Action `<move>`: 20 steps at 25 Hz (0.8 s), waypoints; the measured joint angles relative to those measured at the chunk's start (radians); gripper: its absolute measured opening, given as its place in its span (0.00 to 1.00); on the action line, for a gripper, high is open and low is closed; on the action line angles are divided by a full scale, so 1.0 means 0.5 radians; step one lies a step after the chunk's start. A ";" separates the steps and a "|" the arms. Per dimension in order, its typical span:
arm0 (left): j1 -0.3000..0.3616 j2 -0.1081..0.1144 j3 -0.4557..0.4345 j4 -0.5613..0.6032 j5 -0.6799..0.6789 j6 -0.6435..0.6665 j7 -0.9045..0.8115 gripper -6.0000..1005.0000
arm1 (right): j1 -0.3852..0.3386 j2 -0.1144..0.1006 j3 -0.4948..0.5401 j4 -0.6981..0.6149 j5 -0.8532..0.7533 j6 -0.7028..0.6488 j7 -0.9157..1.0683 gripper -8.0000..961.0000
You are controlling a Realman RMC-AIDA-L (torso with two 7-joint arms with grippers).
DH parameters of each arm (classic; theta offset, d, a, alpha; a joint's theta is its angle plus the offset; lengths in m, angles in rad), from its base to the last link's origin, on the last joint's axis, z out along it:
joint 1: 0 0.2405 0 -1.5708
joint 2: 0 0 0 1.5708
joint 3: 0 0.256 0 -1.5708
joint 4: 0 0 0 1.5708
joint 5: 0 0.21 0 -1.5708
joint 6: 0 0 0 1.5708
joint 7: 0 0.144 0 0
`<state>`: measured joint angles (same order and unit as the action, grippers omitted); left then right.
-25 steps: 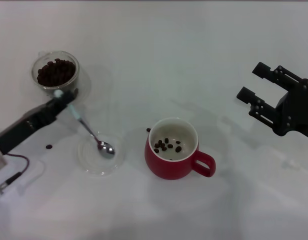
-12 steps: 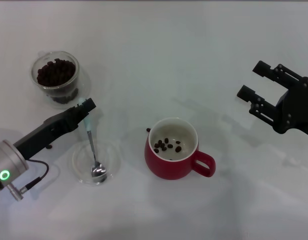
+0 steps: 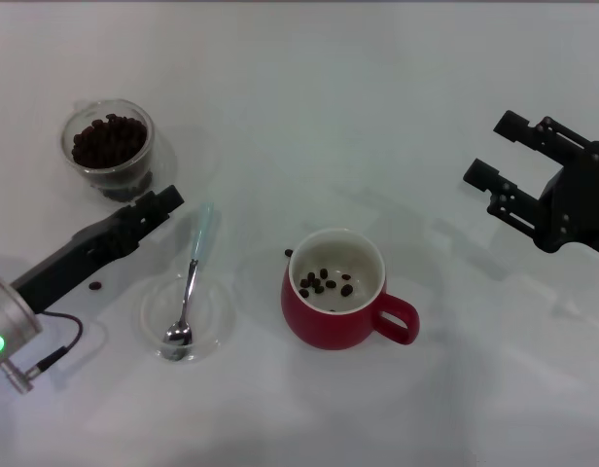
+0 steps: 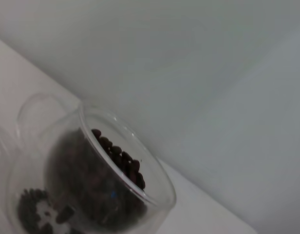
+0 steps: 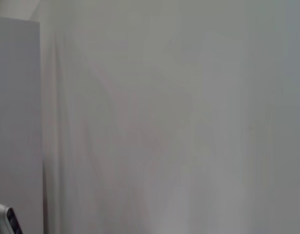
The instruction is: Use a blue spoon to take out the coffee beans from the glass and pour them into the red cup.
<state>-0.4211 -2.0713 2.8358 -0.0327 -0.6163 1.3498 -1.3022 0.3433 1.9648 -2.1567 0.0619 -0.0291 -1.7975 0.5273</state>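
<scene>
The blue spoon [image 3: 192, 275] lies with its metal bowl in a flat clear dish [image 3: 214, 313] and its pale handle pointing toward the far side. My left gripper [image 3: 160, 201] is open just left of the handle's end and apart from it. The glass [image 3: 109, 144], full of coffee beans [image 3: 110, 139], stands behind that gripper; it also shows close up in the left wrist view [image 4: 150, 170]. The red cup [image 3: 334, 292] stands in the middle with several beans [image 3: 325, 282] inside. My right gripper [image 3: 493, 148] is open and empty, raised at the far right.
One loose bean [image 3: 95, 285] lies on the white table beside my left arm. Another bean [image 3: 289, 253] lies at the cup's far-left rim. The cup's handle [image 3: 402, 319] points right. The right wrist view shows only a plain pale surface.
My left gripper let go of the spoon and drew back a little to the left. The spoon's handle swung right and its bowl slid toward me in the dish. The right arm barely moved.
</scene>
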 joint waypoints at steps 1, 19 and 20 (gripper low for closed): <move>0.003 0.002 -0.002 -0.018 -0.001 0.018 0.003 0.42 | 0.002 0.000 0.000 0.002 0.000 0.000 0.000 0.69; 0.212 0.013 -0.009 -0.748 -0.620 0.586 0.796 0.55 | -0.024 0.008 0.000 -0.005 0.107 -0.073 -0.032 0.69; 0.243 0.013 -0.009 -0.750 -0.712 0.546 0.840 0.55 | -0.035 0.011 0.000 -0.004 0.141 -0.084 -0.036 0.69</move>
<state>-0.2997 -2.0648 2.8314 -0.4077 -0.9725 1.6227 -0.8824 0.3259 1.9701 -2.1566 0.0601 0.0413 -1.8397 0.5091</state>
